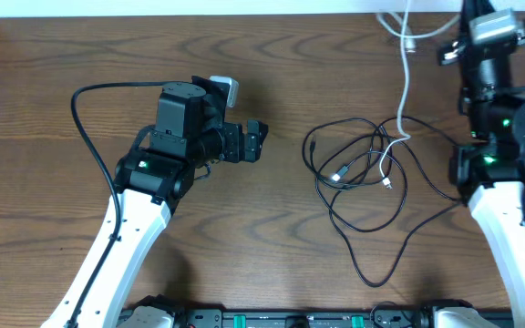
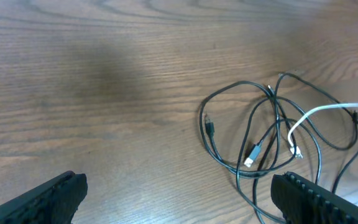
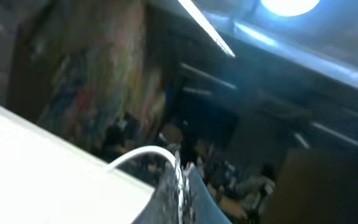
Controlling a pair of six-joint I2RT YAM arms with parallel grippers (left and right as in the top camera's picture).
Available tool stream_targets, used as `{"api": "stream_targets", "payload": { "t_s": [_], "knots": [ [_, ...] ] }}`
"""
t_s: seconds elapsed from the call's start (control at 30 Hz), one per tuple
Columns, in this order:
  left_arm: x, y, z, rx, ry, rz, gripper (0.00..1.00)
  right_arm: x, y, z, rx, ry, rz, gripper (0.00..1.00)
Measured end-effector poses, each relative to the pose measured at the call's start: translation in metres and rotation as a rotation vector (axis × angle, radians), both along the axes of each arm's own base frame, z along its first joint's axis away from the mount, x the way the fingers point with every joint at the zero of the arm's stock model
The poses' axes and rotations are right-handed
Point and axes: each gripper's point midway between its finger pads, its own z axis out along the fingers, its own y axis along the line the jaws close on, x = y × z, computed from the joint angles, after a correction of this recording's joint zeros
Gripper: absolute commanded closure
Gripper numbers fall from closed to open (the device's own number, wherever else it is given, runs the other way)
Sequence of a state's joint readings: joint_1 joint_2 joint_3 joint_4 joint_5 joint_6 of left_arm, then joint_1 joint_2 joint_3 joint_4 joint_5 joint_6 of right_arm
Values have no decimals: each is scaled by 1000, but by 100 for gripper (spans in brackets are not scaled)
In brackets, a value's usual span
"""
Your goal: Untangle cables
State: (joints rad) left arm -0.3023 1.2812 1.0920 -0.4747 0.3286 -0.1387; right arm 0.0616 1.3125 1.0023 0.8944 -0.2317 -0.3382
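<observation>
Cables (image 2: 252,155) lie ahead of open left end effector (image 2: 179,186); closed right end effector (image 3: 179,180) pinches white strand (image 3: 138,151).

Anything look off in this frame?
Yes. The white cable leaves the black tangle and runs up high above the table, where the shut right fingers pinch it. That wrist view shows the room rather than the table, so the wrist is pointing away from the work.

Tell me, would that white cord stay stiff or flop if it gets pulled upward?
Probably floppy: the white cable bends in soft curves across the table. It looks thin, so likely light. Its lower end lies among the black cables, so pulling it may drag those loops along.
</observation>
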Motion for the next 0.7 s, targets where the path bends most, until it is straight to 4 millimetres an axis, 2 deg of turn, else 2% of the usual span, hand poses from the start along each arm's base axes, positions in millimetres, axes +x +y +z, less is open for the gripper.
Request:
{"api": "stream_targets", "payload": {
  "t_s": [0.1,0.13,0.37,0.5,0.6,0.67,0.7],
  "knots": [
    [0,0,0,0,0,0,0,-8,10,16,24,-45,30,99],
    [0,0,0,-1,1,0,0,-12,12,29,40,-69,42,99],
    [0,0,0,-1,1,0,0,-40,7,95,77,-220,49,99],
    [0,0,0,-1,1,0,0,-54,6,121,86,-281,56,99],
    [0,0,0,-1,1,-1,0,-53,9,123,73,-267,69,99],
    [0,0,0,-1,1,-1,0,-42,16,112,43,-186,97,99],
    [0,0,0,-1,1,-1,0,-31,24,97,18,-106,127,99]
  ]
}}
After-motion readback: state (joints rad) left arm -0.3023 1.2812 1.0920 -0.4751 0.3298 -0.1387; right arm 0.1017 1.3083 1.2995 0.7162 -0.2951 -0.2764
